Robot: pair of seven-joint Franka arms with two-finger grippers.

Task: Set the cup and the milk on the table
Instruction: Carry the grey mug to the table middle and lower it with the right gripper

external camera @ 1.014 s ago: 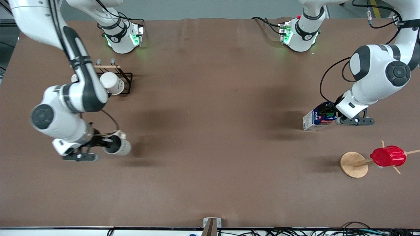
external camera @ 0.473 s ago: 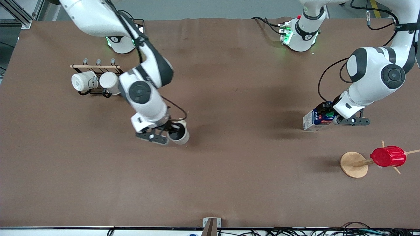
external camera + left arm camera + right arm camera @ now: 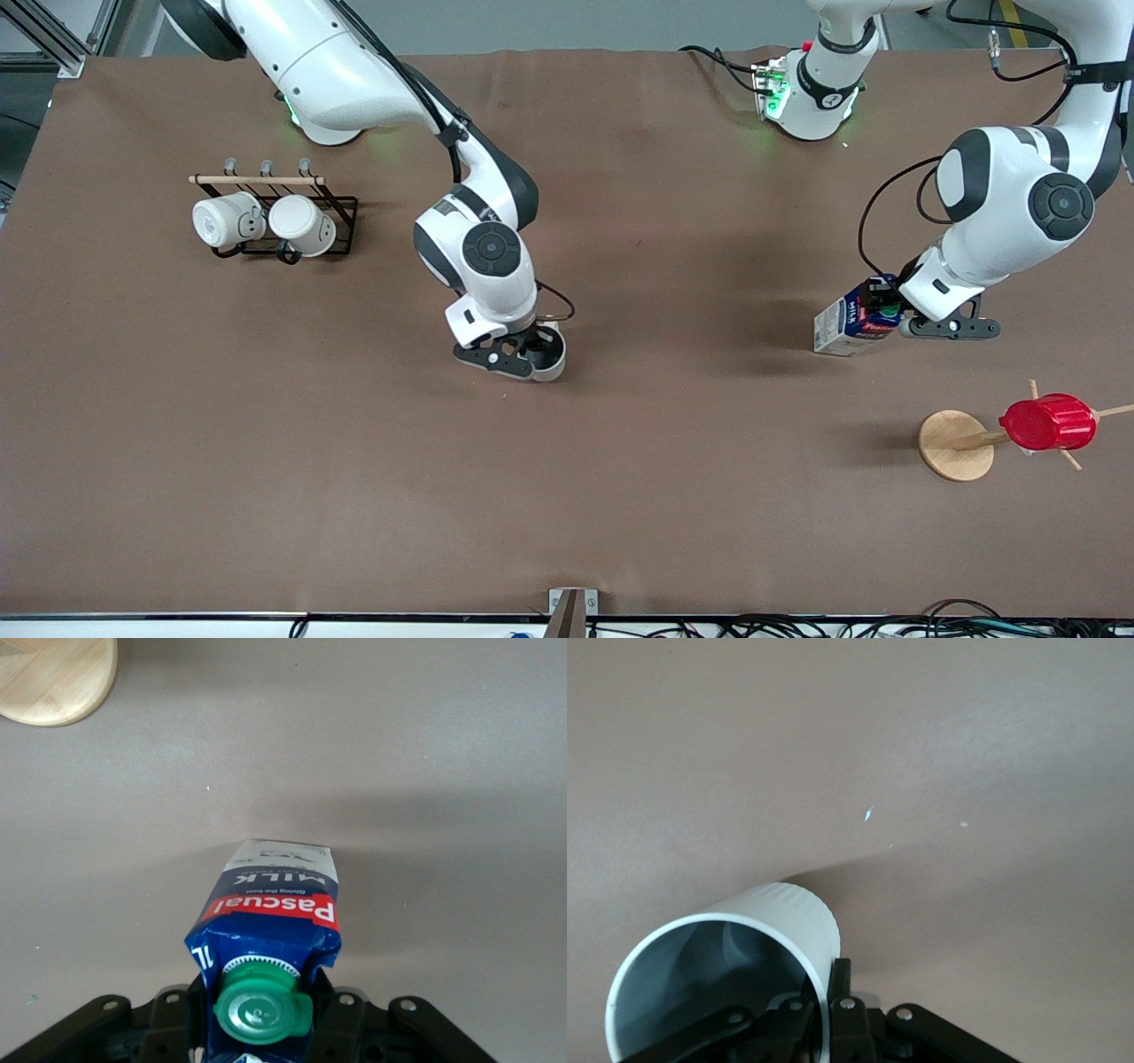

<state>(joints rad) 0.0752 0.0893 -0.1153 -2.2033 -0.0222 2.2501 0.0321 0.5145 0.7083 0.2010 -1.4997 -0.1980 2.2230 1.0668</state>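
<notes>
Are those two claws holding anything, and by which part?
Right gripper pinches the cup by its rim wall. Left gripper grips the milk carton's top, at the cap.

Counts: two arms, two grippers: right gripper [image 3: 529,353], left gripper [image 3: 889,312]. One cup [image 3: 551,352], beige-grey, in the right gripper's fingers over the table [image 3: 620,496] middle. One milk [image 3: 846,324] carton, pinched by the left gripper. Two white mugs [image 3: 227,220] [image 3: 303,225] hang side by side on one black wire rack [image 3: 344,213] toward the right arm's end. One red ribbed cup [image 3: 1047,423] sits on one wooden peg stand [image 3: 955,445], nearer the front camera than the milk. One table. Mug-type items total four.
</notes>
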